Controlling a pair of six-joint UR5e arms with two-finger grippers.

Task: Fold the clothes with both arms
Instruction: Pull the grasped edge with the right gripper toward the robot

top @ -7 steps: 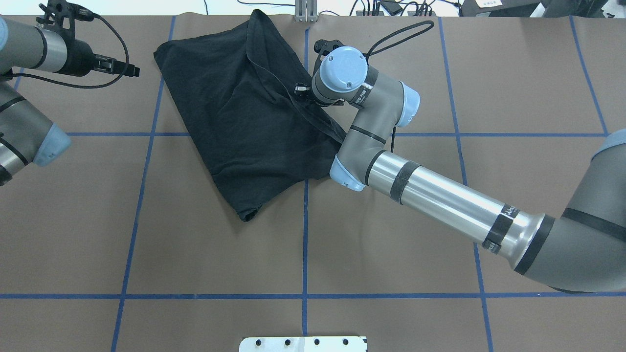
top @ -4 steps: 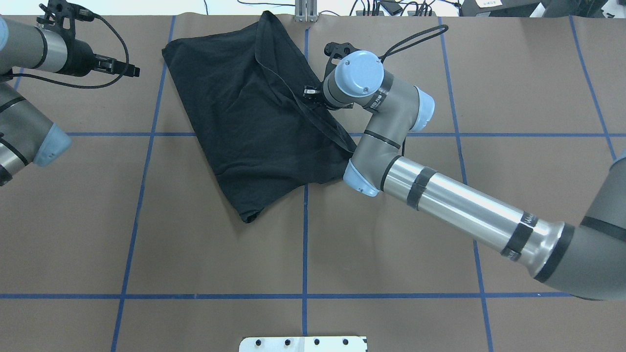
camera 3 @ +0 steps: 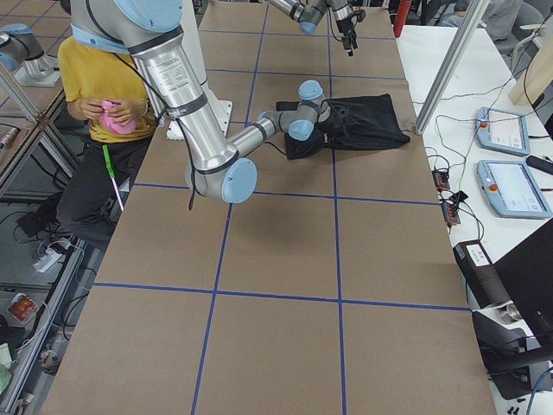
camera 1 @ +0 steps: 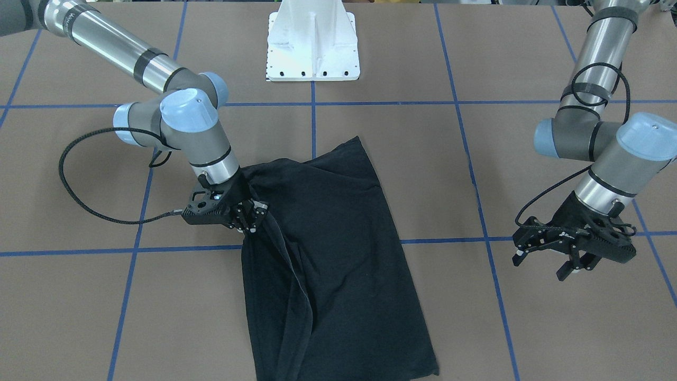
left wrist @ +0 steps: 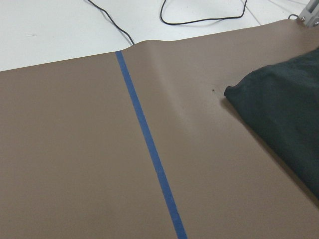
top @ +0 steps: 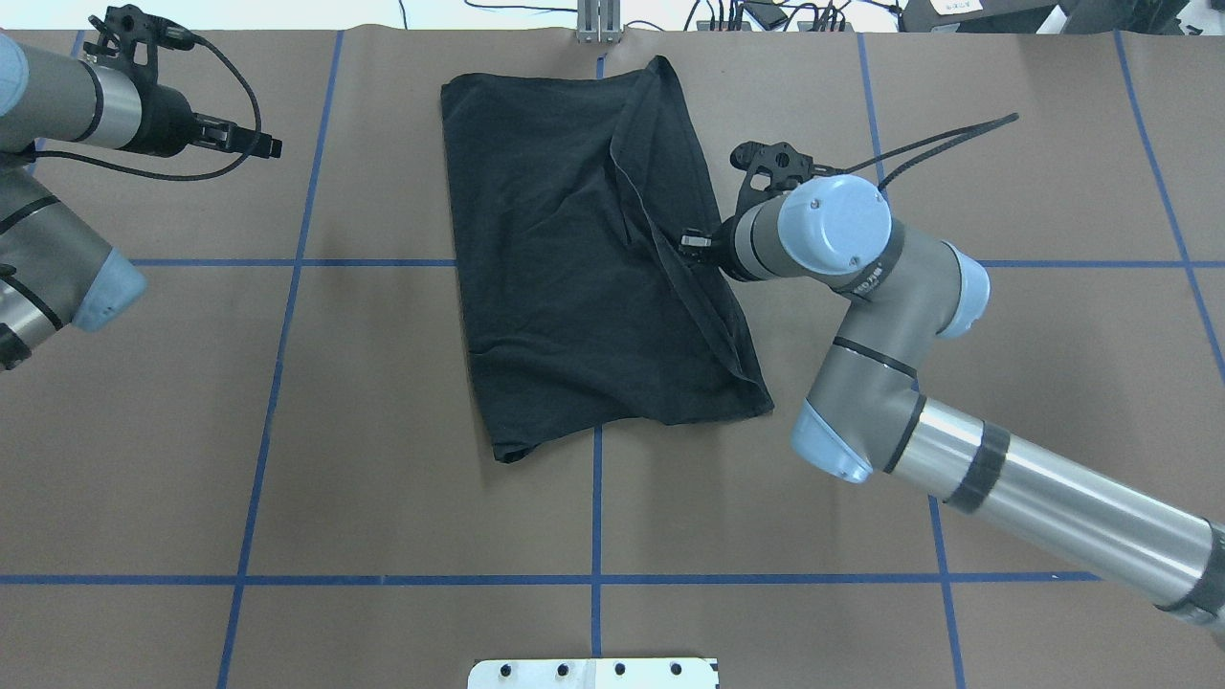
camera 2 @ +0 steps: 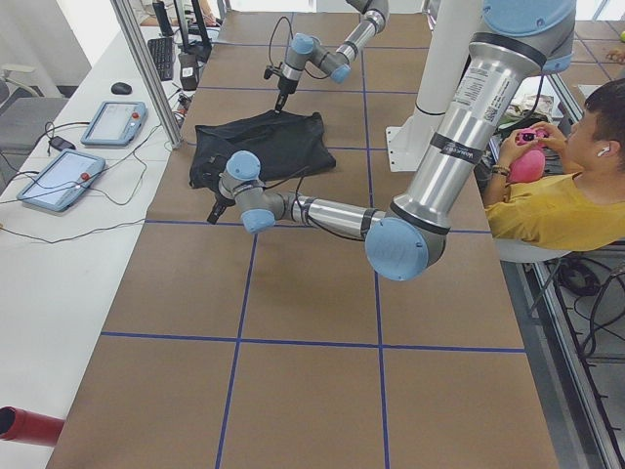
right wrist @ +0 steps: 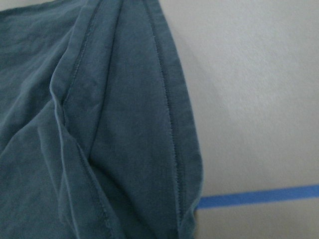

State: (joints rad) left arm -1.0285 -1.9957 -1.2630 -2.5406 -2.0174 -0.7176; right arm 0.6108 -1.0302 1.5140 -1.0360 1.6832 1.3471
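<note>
T-shirt [top: 574,268]: black, it lay as a rough rectangle on the brown table [top: 383,478], with a raised ridge of cloth running along the long edge nearest the right arm.
Right gripper [camera 1: 253,214]: stood at the middle of that long edge, with its jaws closed on a pinch of the fabric, which rose off the table there.
Left gripper [camera 1: 550,259]: hung well apart from the T-shirt's opposite long edge, its fingers spread and empty.
Hidden: in the overhead view the right wrist covered most of the gripper at the T-shirt. In the front-facing view the frame cut off one short end of the T-shirt. No print showed, so which side faced up could not be told.
Front-facing view only: showed the grip on the cloth and the left fingers apart.
Right wrist view: showed only stitched hems and folds beside a blue tape line [right wrist: 254,196], with no fingers in frame.
Left wrist view: showed one corner of the T-shirt.
</note>
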